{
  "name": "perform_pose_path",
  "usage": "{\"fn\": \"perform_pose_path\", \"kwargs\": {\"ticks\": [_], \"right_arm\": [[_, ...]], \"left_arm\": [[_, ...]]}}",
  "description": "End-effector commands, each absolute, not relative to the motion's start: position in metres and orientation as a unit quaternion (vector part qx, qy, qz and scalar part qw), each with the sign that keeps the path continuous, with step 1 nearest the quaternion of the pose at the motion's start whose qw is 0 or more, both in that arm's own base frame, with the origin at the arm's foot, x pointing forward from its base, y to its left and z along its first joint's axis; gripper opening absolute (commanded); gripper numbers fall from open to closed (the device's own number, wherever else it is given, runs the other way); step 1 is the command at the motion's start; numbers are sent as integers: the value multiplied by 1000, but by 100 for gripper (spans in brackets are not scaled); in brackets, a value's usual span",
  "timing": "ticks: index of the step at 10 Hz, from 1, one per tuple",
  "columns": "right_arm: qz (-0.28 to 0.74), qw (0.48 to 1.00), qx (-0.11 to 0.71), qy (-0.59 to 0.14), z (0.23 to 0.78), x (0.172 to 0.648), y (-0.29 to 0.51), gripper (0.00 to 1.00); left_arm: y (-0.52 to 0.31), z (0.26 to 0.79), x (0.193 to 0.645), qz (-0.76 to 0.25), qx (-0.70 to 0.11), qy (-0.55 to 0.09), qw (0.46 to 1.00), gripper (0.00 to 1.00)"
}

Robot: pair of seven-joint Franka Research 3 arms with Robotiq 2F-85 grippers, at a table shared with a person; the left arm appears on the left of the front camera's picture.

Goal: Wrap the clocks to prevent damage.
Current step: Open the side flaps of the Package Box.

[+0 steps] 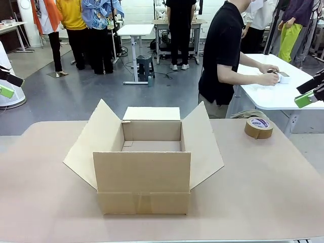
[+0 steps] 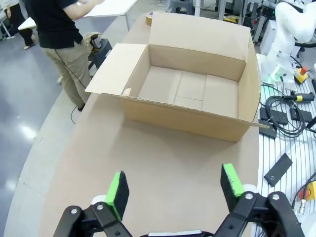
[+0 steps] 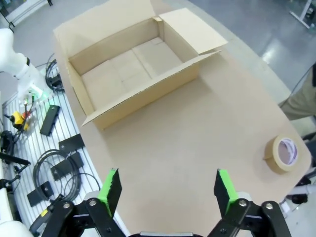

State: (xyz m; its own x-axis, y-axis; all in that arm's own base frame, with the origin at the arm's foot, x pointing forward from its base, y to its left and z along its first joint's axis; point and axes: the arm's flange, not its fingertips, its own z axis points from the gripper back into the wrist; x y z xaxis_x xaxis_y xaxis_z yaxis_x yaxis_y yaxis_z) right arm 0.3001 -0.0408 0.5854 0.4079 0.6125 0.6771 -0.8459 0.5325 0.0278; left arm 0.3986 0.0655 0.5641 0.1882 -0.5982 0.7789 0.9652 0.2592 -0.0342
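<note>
I see bright, even overhead light, sharp focus, faint shadows inside the box (image 1: pixel 152 146), and wide-angle bending at wrist-view edges.

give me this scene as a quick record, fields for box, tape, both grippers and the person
box: cardboard box mid-table, all four flaps open, bare floor showing
tape: brown tape roll lying flat on the table, off the box's far right corner, apart from it
left gripper: open, raised above the table, holding nothing
right gripper: open, raised above the table, holding nothing
person: stands at a white table beyond, hands on a small object too small to identify
</note>
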Motion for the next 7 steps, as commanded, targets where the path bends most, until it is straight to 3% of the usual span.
{"fn": "perform_pose_path", "kwargs": {"ticks": [1,2,3,4,5,6,7], "right_arm": [[460,807,181,-323,583,294,-38,41],[463,804,188,-321,583,293,-39,0],[467,803,194,-316,583,293,-39,0],[471,801,198,-313,583,293,-39,0],[476,800,197,-309,583,292,-39,14],[477,800,196,-307,583,293,-38,3],[480,799,196,-303,583,293,-38,0]], "left_arm": [[72,562,399,-559,-280,-343,701,40],[73,561,398,-564,-283,-339,698,40],[76,562,399,-566,-282,-337,698,36],[80,562,400,-567,-284,-334,698,25],[82,562,399,-566,-284,-333,699,0],[83,562,399,-567,-284,-332,698,0],[85,561,399,-567,-283,-333,698,0]]}}
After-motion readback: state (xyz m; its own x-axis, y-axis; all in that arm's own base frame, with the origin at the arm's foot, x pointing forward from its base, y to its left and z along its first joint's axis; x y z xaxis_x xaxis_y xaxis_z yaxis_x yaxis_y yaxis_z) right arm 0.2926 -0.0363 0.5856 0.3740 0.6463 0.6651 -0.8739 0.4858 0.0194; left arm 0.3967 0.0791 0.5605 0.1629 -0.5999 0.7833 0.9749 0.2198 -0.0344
